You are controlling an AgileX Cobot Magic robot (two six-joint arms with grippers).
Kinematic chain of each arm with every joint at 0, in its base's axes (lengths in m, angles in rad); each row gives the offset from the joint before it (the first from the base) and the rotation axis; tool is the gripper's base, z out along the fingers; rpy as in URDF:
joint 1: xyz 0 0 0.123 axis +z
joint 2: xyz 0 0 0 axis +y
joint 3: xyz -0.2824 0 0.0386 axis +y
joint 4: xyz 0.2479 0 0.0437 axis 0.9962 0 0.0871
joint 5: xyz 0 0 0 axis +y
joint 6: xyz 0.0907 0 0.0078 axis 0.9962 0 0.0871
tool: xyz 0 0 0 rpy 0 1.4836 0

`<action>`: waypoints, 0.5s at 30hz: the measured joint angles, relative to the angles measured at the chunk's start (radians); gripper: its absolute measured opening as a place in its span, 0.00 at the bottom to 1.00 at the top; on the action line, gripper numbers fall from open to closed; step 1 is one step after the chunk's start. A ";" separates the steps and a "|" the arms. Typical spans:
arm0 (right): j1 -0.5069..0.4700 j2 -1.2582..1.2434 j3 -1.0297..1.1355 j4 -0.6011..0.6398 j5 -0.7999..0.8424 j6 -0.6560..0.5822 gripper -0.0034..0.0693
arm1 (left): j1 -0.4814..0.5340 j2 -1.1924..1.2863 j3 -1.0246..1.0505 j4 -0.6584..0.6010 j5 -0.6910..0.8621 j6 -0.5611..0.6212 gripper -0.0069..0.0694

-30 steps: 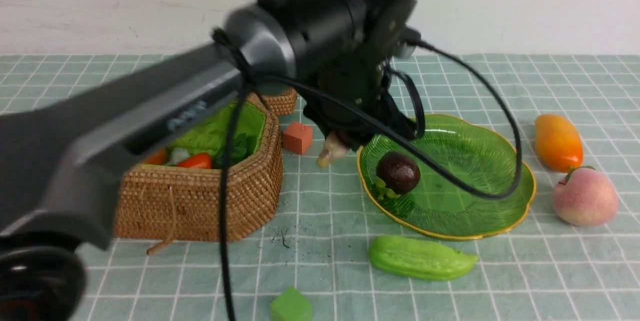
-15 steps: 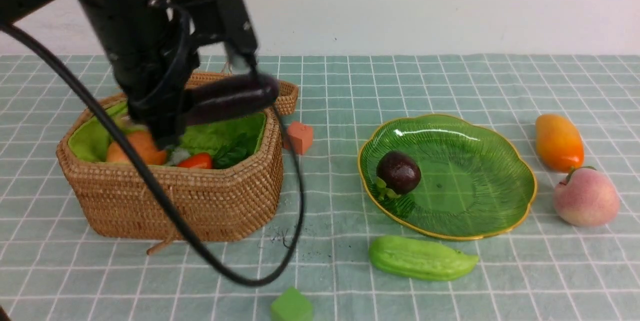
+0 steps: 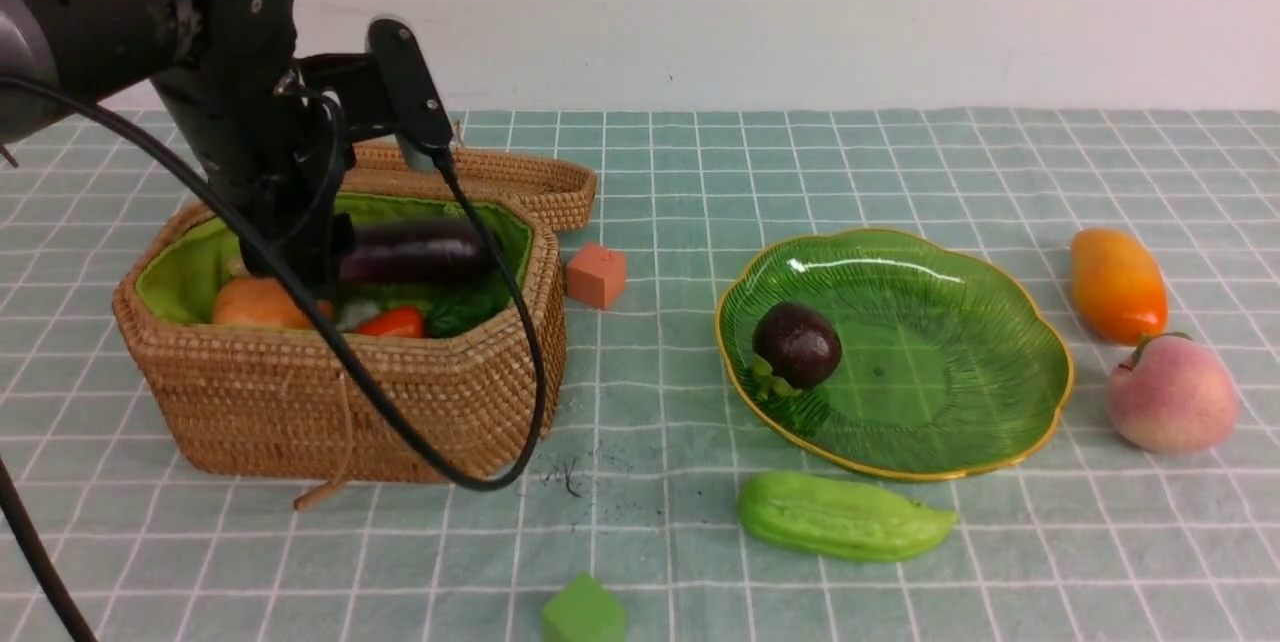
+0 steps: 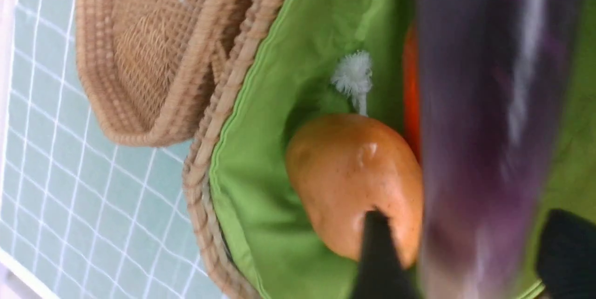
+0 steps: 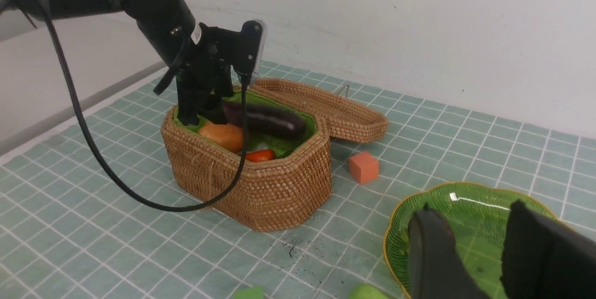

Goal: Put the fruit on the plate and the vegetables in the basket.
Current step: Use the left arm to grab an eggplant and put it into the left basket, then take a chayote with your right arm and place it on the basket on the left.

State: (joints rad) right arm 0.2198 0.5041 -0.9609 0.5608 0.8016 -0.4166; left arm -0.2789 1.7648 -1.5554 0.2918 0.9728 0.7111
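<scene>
- Lower than half a second ago, the long dark-purple eggplant (image 3: 415, 252) is now inside the octagonal tan wicker basket (image 3: 400, 392), over the tan-orange potato (image 3: 255, 304) and red-orange carrot (image 3: 392, 323).
- The left gripper (image 4: 468, 243) straddles one end of it, seemingly released; blur hides contact.
- The right gripper (image 5: 470, 215) is parted and empty, held high above the table, away from the wavy green glass plate (image 3: 960, 362).
- The round dark-purple mangosteen (image 3: 797, 344) lies on the plate.
- The oblong orange-yellow mango (image 3: 1117, 284) and fuzzy pink peach (image 3: 1172, 394) lie toward the worktop's right edge, and the light-green bumpy gourd (image 3: 840, 517) toward its front edge.

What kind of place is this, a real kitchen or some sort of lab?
Most likely a robot lab tabletop, not a kitchen: a black robot arm hangs over a checked green tablecloth against a bare white wall, and the food, like the gourd and peach, looks like toys.
</scene>
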 joint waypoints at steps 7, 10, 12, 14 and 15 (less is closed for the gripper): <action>0.000 0.033 -0.012 0.005 0.063 0.000 0.37 | -0.007 -0.057 0.001 -0.046 0.070 -0.212 0.88; 0.000 0.103 -0.044 0.003 0.140 0.000 0.37 | -0.048 -0.129 -0.013 -0.061 0.080 -0.316 0.79; 0.000 0.180 -0.079 0.003 0.199 0.000 0.37 | -0.105 -0.211 -0.037 -0.068 0.082 -0.442 0.67; 0.000 0.275 -0.121 0.002 0.249 0.000 0.37 | -0.182 -0.326 -0.053 -0.081 0.082 -0.634 0.46; 0.000 0.284 -0.124 0.002 0.252 0.000 0.37 | -0.188 -0.336 -0.053 -0.083 0.082 -0.634 0.44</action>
State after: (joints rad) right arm 0.2198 0.7878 -1.0844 0.5623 1.0536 -0.4166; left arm -0.4672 1.4287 -1.6088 0.2091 1.0550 0.0768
